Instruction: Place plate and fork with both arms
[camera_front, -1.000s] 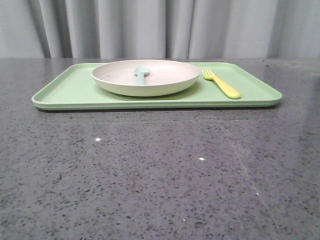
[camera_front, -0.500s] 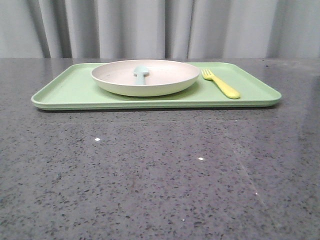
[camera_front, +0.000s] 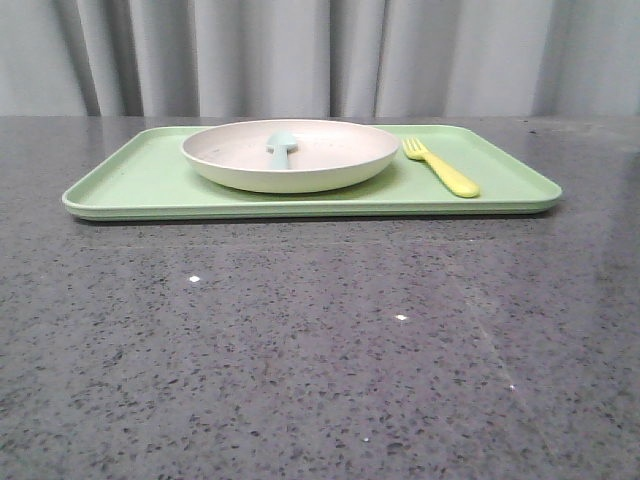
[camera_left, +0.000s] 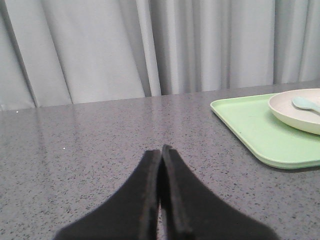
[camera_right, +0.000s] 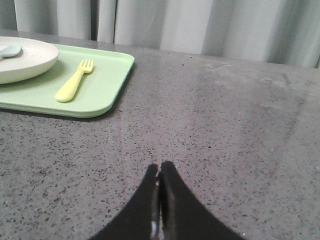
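Note:
The cream-white plate (camera_front: 290, 155) rests on a light-green tray (camera_front: 130, 185) at the far middle of the table, with a pale blue-green spoon (camera_front: 282, 146) lying in it. The yellow fork (camera_front: 441, 167) lies on the tray just right of the plate. Neither gripper shows in the front view. My left gripper (camera_left: 161, 149) is shut and empty over bare table, off to the tray's (camera_left: 250, 130) left side, where the plate (camera_left: 300, 110) also shows. My right gripper (camera_right: 159, 166) is shut and empty over bare table, to the right of the tray (camera_right: 107, 82) and fork (camera_right: 74, 81).
Grey speckled stone table (camera_front: 320, 350) stretches wide in front of the tray. A grey curtain (camera_front: 300, 55) hangs behind the table's far edge.
The tray with plate and fork sits a pixel or two further left in the front view; otherwise nothing has visibly changed.

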